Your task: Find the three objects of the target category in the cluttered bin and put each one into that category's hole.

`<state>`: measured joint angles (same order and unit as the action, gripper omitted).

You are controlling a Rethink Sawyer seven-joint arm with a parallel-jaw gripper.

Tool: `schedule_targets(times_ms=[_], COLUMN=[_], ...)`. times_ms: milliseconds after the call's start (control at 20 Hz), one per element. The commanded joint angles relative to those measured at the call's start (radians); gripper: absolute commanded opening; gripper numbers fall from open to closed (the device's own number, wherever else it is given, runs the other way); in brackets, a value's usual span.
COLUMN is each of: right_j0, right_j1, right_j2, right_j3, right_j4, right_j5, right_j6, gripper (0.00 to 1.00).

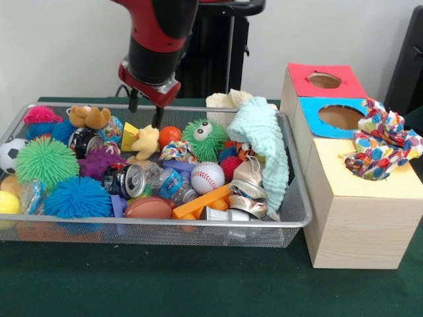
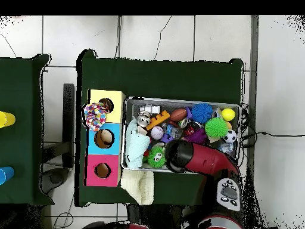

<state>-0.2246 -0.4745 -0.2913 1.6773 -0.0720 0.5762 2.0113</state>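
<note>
One confetti cloth is sitting in the yellow box's hole. Gripper, fingers apart and empty, is hovering over the bin, needing the patterned scrap next.

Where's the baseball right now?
In the front view, the baseball lies in the bin right of centre, below the green googly-eyed ball and above the orange block.

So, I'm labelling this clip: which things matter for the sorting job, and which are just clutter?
Job:
- wire basket
- confetti cloth on the yellow box
- second confetti scrap in the basket
- gripper, jaws open

Clutter:
- mint cloth
- cream cloth
- baseball
- green spiky ball
- crushed can
- blue box
- red box
</note>
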Motion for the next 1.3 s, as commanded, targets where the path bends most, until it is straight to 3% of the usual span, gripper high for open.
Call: schedule_targets(times_ms=[50, 200, 550, 950, 1300], right_j0=[-0.073, -0.081, -0.063, -0.050, -0.090], right_j1=[-0.035, -0.065, -0.021, 0.045, 0.137], right_j2=[0.208, 0.242, 0.281, 0.278, 0.258], right_j3=[-0.066, 0.003, 0.025, -0.038, -0.045], right_j4=[0.048, 0.062, 0.076, 0.070, 0.004], right_j5=[0.099, 0.055, -0.034, -0.054, -0.186], right_j6=[-0.030, -0.002, 0.077, 0.104, 0.070], gripper=[1.00, 1.00, 1.00, 1.00, 1.00])
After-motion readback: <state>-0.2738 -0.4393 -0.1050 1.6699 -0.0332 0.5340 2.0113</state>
